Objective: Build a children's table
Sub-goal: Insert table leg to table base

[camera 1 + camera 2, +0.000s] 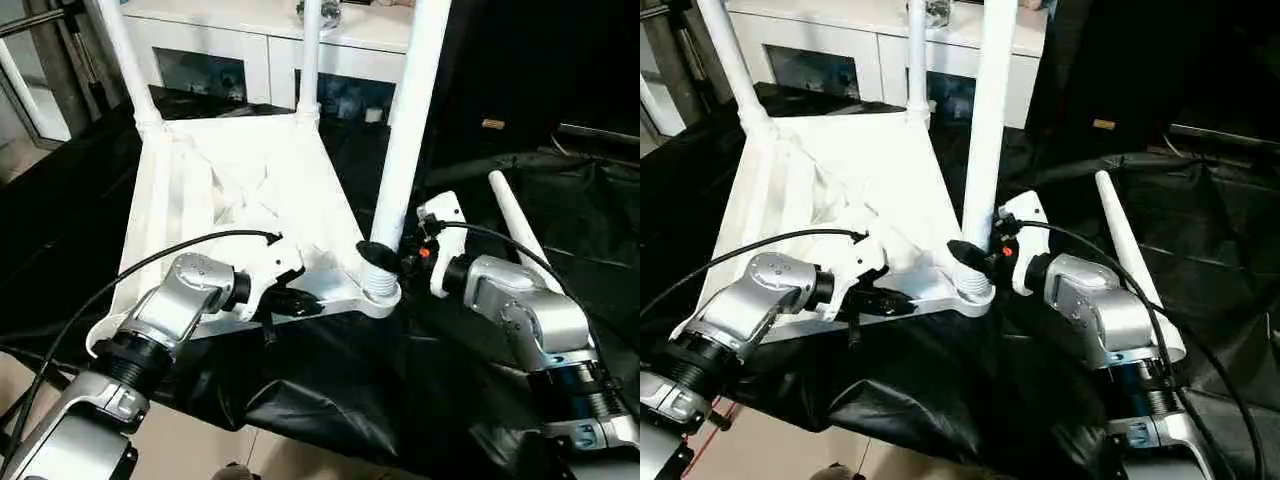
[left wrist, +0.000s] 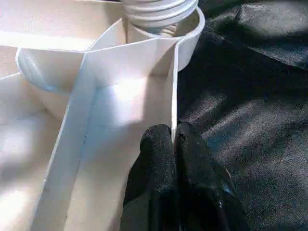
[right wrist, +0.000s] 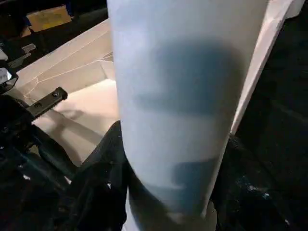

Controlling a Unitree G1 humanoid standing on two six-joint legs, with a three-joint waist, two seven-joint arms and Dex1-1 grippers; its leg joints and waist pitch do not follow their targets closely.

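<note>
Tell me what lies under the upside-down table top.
Under the table top lies a black cloth, spread out past its edges. What the cloth rests on is covered, as is anything beneath the top's middle.

No readable text, labels, brands, numbers or signs anywhere in view.

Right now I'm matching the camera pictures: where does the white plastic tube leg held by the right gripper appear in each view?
Left eye view: the white tube leg stands right of centre, its ridged end in the near corner socket.
Right eye view: centre.
Left wrist view: just its ridged end, top edge.
Right wrist view: close up, between the black fingers of the right gripper.
Shared landmark: that corner socket.
</note>
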